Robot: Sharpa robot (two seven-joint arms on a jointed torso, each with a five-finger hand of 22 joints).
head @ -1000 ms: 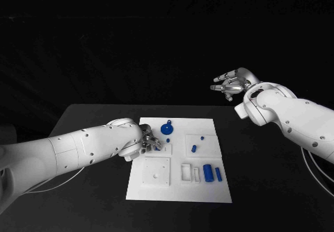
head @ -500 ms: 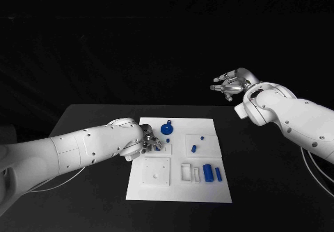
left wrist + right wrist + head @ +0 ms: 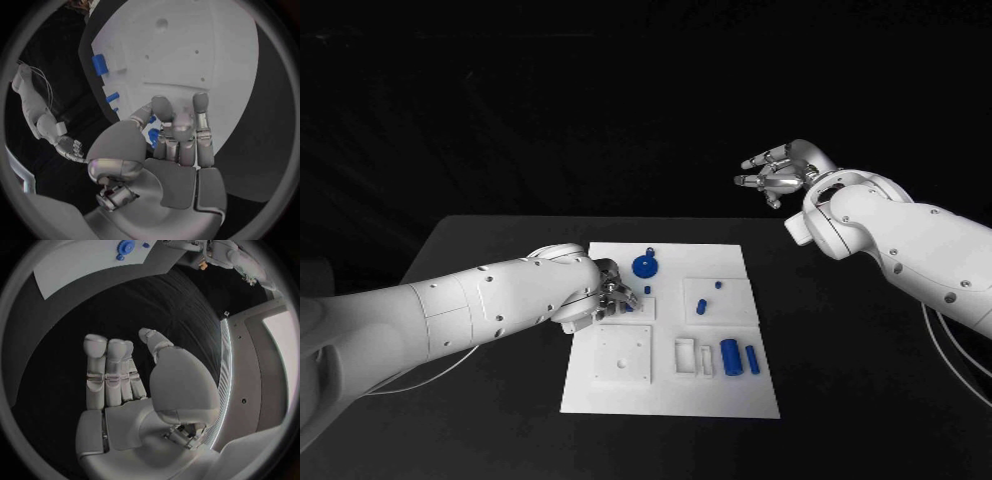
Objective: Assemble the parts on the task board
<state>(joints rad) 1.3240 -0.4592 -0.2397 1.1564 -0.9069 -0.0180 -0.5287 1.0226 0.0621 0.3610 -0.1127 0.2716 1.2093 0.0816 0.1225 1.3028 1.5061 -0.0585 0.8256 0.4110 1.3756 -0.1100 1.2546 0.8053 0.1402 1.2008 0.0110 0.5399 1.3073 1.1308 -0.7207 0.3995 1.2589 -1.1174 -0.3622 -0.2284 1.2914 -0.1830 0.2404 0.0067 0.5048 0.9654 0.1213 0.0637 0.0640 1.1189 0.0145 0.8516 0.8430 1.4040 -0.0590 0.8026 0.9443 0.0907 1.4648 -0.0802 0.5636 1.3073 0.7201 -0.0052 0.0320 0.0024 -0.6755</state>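
Two hands, very unequally placed relative to the task board [image 3: 733, 400]: left hand [image 3: 600, 298] down on the board's left-middle area, right hand [image 3: 776, 175] raised well beyond the board's far right corner, fingers close together and partly curled, holding nothing. Clearly the nearer one, the left. Fingers curled over the white plate, thumb folded in front, a small blue part [image 3: 152, 136] lying just at the fingertips, between thumb and fingers; impossible to tell whether pinched or only touched. Probably a short peg, long axis running roughly along the fingers. Just beyond the fingertips, toward the board's far edge, a round blue disc [image 3: 646, 267] with a toothed rim. Near the board's near right corner, two blue cylinders [image 3: 730, 352], smooth, hard plastic by the look, lying parallel. Matte white board, shallow recesses and holes.
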